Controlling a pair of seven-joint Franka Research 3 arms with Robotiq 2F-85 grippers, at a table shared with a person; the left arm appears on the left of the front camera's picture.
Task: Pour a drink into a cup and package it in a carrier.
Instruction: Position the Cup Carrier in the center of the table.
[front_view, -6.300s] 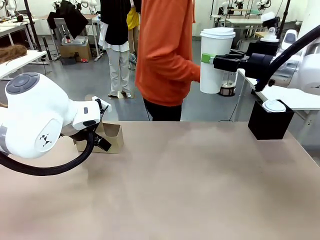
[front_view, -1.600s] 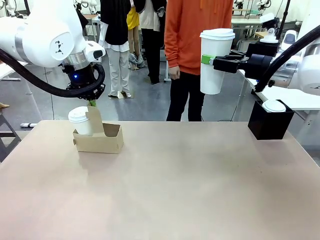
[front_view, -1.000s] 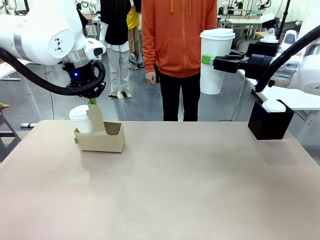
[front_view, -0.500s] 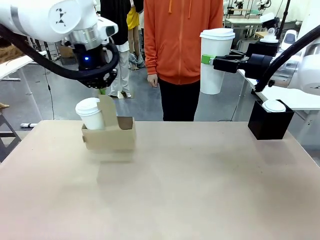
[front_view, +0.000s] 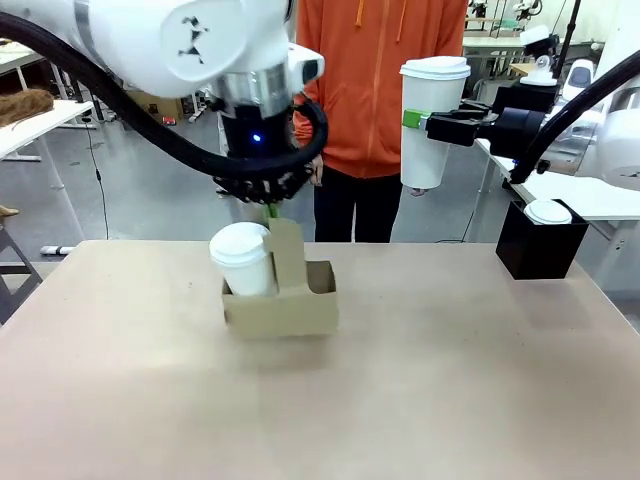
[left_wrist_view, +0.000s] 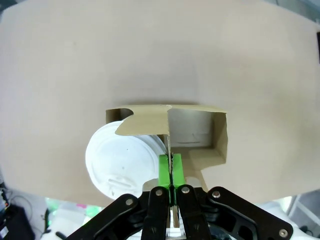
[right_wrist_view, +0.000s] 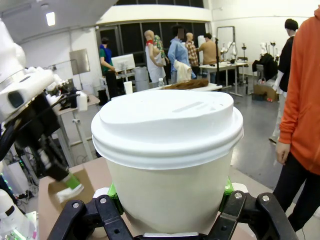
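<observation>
Open table (front_view: 450, 380) lay right of and below the carrier (front_view: 285, 312), mid-frame, well apart from the black box (front_view: 540, 252). The left gripper (front_view: 270, 211) pinched its handle panel (front_view: 288, 250) from above; the right gripper (front_view: 415, 118) clamped the tall cup (front_view: 432, 135), upper right. The carrier had shifted rightward from the left side.

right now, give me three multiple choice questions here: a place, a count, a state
1. Where is the tall cup? A in the carrier B up in the right gripper C inside a bag
2. How many cups sit in the carrier? A two B none C one
3. The left gripper is A shut on the carrier's handle B open above it C shut on a spoon

1 B, the gripper clamps it in the air.
2 C, a short lidded cup fills one slot, the other is empty.
3 A, it pinches the handle panel.
</observation>
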